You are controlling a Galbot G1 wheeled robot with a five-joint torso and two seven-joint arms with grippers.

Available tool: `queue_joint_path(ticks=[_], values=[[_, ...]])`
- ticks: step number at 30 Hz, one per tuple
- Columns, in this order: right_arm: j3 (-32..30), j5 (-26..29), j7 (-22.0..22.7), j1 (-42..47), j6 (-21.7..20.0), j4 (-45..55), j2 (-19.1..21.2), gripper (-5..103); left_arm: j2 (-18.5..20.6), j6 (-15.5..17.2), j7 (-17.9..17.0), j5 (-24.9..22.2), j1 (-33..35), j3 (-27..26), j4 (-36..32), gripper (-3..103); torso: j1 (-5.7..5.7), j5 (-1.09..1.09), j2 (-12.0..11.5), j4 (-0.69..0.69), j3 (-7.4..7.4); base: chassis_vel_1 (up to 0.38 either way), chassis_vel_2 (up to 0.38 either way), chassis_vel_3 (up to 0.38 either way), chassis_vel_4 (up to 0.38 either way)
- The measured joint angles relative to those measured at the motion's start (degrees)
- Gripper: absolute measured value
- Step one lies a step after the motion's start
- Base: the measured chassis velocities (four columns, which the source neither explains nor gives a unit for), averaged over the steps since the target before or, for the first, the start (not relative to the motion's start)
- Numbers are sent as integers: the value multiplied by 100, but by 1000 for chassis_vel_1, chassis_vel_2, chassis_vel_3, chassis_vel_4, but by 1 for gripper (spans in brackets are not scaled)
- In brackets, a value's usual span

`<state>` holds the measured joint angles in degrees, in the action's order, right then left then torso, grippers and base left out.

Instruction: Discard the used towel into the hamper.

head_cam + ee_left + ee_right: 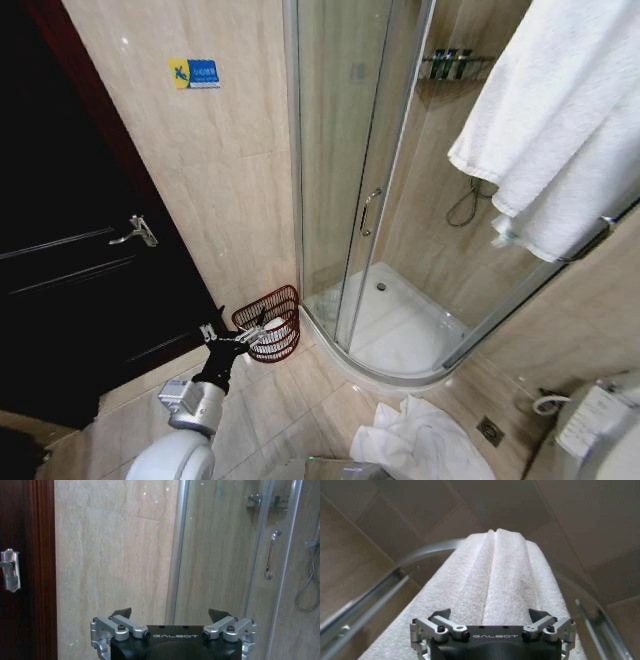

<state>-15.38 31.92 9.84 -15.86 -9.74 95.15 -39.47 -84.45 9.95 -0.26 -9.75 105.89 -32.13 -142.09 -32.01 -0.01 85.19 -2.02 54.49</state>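
The hamper [272, 322] is seen upright on the floor tiles [300, 400] against the wall beside the shower enclosure [360, 200], something white inside. The left pincer [255, 338] is extended level high above the hamper, fingers spread. The right pincer [490, 615] is spread over a white towel [495, 581] draped on the enclosure's rail.

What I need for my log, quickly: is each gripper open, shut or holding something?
Left gripper: open, holding nothing.
Right gripper: open, facing the draped towel, not gripping it.
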Motion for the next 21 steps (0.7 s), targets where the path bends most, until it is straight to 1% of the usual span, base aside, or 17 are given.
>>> queue_joint_path(ticks=[5, 7, 8, 9, 10, 12, 13, 14, 15, 18, 19, 21], values=[[-75, -42, 41, -40, -26, -127, 46, 100, 0, 0, 0, 0, 0, 0, 0, 100, 0, 2, 0, 2, 0, 0, 0, 0, 0], [-73, 192, 74, -76, -103, -167, 63, 100, 0, 0, 0, 0, 0, 0, 0, 100, 0, 2, 0, 3, 0, 0, 0, 0, 0], [-50, 356, 104, -105, -156, -180, 63, 103, 0, 0, 0, 0, 0, 0, 0, 100, 1, 2, 0, 3, 0, 0, 0, 0, 0], [-24, 522, 129, -141, -208, -199, 58, 101, 0, 0, 0, 0, 0, 0, 0, 100, 1, 1, 0, 2, 0, 0, 0, 0, 0], [-24, 522, 129, -141, -208, -199, 58, 101, 0, 0, 0, 0, 0, 0, 0, 100, 1, 1, 0, 2, 0, 0, 0, 0, 0], [43, 761, 163, -209, -269, -252, 27, 94, 0, 0, 0, 0, 0, 0, 0, 100, 0, 0, 0, 1, 0, 0, 0, 0, 0], [75, 812, 167, -238, -281, -276, 12, 94, 0, 0, 0, 0, 0, 0, 0, 100, 0, 0, 0, 0, 0, 0, 0, 0, 0], [96, 839, 167, -258, -287, -291, 2, 91, 0, 0, 0, 0, 0, 0, 0, 100, 0, 0, 0, 0, 0, 0, 0, 0, 0], [96, 839, 167, -258, -287, -291, 2, 91, 0, 0, 0, 0, 0, 0, 0, 100, 0, 0, 0, 0, 0, 0, 0, 0, 0], [150, 974, 160, -301, -324, -300, 2, 80, 0, 0, 0, 0, 0, 0, 0, 100, 0, 0, 0, 1, 0, 0, 0, 0, 0], [150, 974, 160, -301, -324, -300, 2, 80, 0, 0, 0, 0, 0, 0, 0, 100, 0, 0, 0, 1, 0, 0, 0, 0, 0], [161, 1020, 142, -314, -336, -299, 14, 71, 0, 0, 0, 0, 0, 0, 0, 100, 0, 0, 0, 1, 0, 0, 0, 0, 0]])
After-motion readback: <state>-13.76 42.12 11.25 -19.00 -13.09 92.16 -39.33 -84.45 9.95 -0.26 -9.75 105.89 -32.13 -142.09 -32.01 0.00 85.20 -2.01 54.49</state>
